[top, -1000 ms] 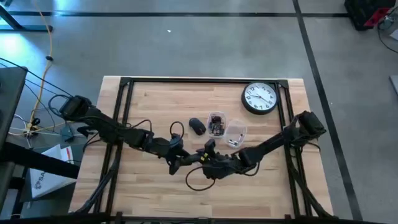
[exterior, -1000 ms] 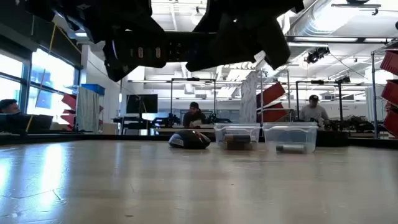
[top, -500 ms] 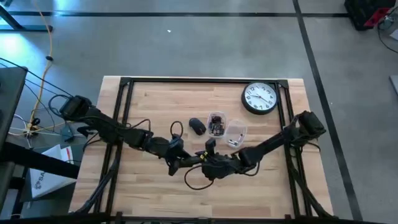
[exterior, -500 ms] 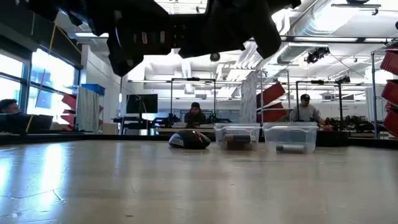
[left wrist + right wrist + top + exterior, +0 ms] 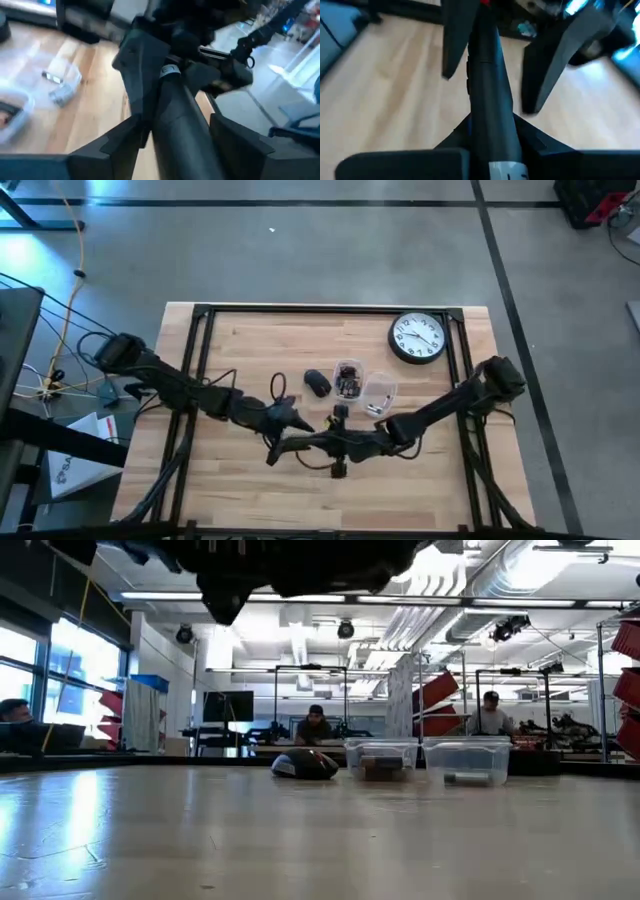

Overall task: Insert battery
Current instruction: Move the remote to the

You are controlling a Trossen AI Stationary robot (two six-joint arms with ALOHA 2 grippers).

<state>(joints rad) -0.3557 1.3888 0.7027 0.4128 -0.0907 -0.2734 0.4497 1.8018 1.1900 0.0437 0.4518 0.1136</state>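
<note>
A slim dark device (image 5: 315, 442) is held clamped in the right gripper (image 5: 340, 443), above the tabletop's (image 5: 250, 350) middle. It is judged steadied from one end for battery insertion; two clear bins (image 5: 362, 386) sit mid-table.

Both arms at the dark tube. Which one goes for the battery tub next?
Left, probably. Only the right gripper clamps the dark tube above the table; the left is open, though the battery tub sits on the right arm's side.
</note>
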